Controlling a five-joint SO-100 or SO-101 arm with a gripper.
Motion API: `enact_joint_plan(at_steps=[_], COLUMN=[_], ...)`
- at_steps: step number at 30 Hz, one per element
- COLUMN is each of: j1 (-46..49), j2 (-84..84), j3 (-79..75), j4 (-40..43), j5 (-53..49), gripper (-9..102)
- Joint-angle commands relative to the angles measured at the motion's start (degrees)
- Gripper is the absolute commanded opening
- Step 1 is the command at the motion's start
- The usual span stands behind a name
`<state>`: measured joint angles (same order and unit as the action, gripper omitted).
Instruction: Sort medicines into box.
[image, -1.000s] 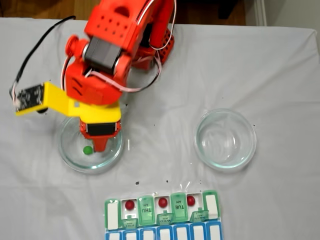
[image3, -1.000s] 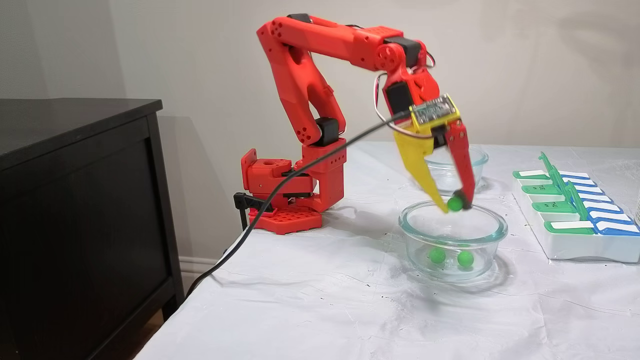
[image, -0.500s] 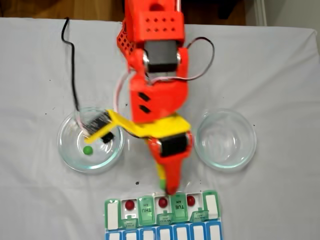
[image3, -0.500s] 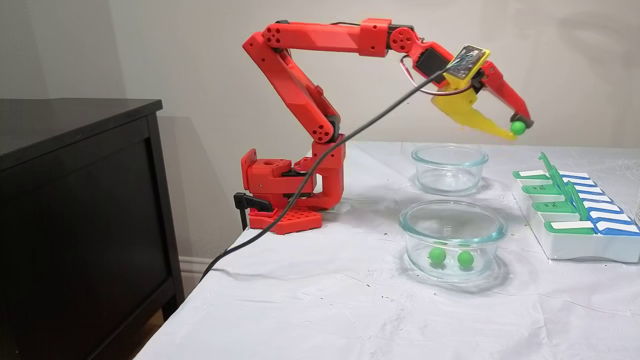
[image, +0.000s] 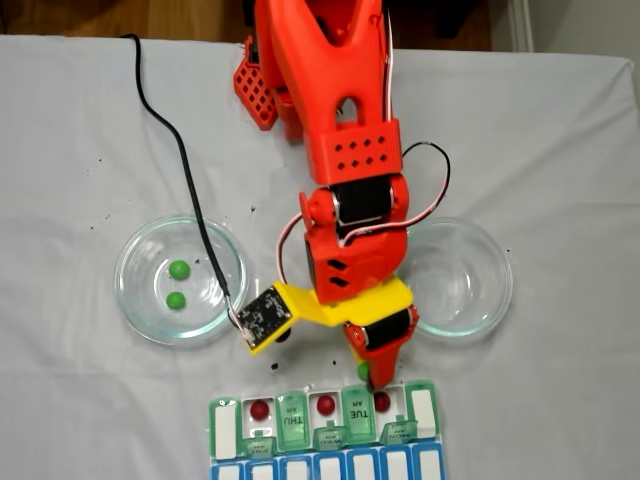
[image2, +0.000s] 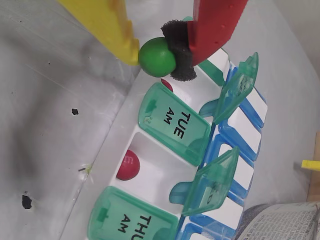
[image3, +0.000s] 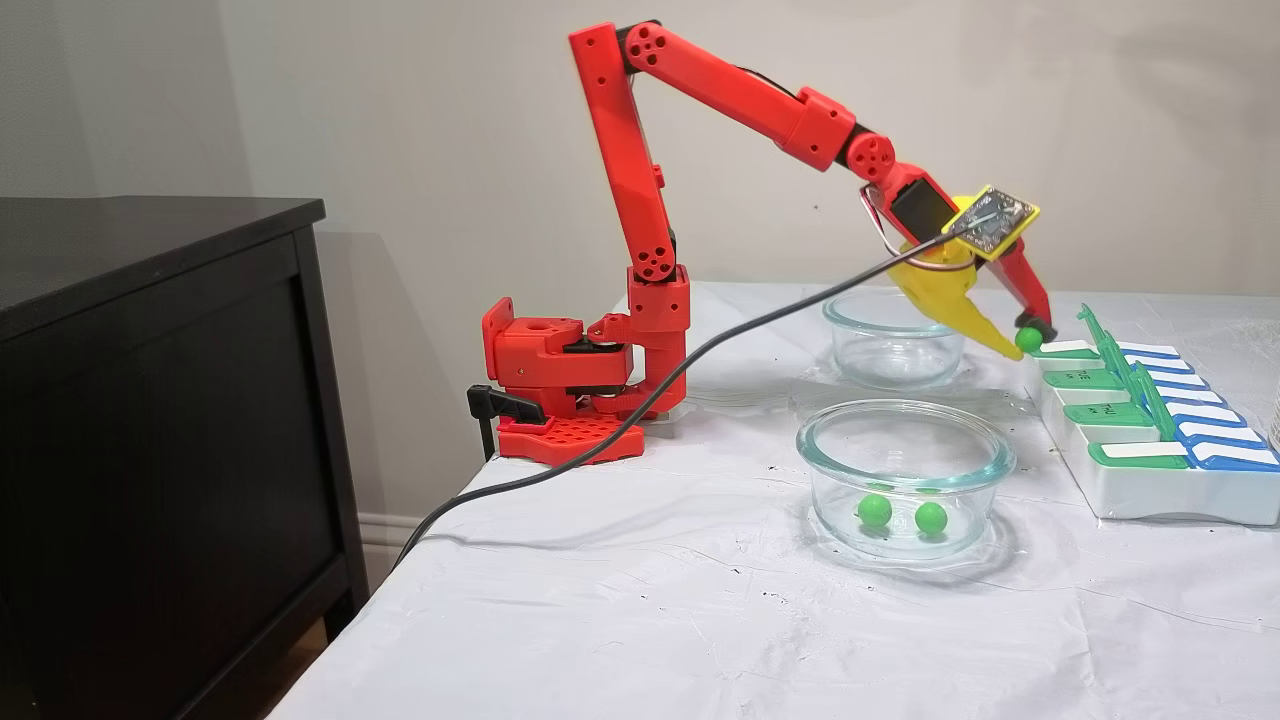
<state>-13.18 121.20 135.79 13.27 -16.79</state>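
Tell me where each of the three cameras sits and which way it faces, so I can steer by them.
A fixed view: high above the table, looking straight down; shows the red arm, two glass dishes, and the pill box.
Wrist view: on the arm, looking along the pincer down onto open box compartments; the yellow and red fingers clamp a green pill.
A fixed view: at table height, side-on; shows the whole arm from base to pincer.
Shared: all three show the green pill at the pill box.
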Motion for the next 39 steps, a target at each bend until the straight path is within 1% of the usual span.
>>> enact_joint_plan(at_steps=[1,6,19,24,28,29,31,34,37,39], j1=[-0.88,-1.14,-3.87,-3.34,-2.11,-1.67,-1.14,-0.88,-0.79,-0.79], j2=[0.62,0.35,-3.96,-5.1,-7.65,-8.61,-10.28,-11.69,-10.99,-9.67], j3=[-6.42,-5.19,-5.01,-4.92,-6.77,-7.65,-8.7,-9.23,-9.14,-8.88], j4=[-5.1,-11.07,-13.62,-16.44,-15.82,-14.85,-13.71,-13.71,-12.92,-11.87], j5=[0.18,0.26,-0.35,-0.44,0.44,1.05,1.41,1.93,2.55,2.46], gripper=[0,0,0,0,0,4,14,25,30,30])
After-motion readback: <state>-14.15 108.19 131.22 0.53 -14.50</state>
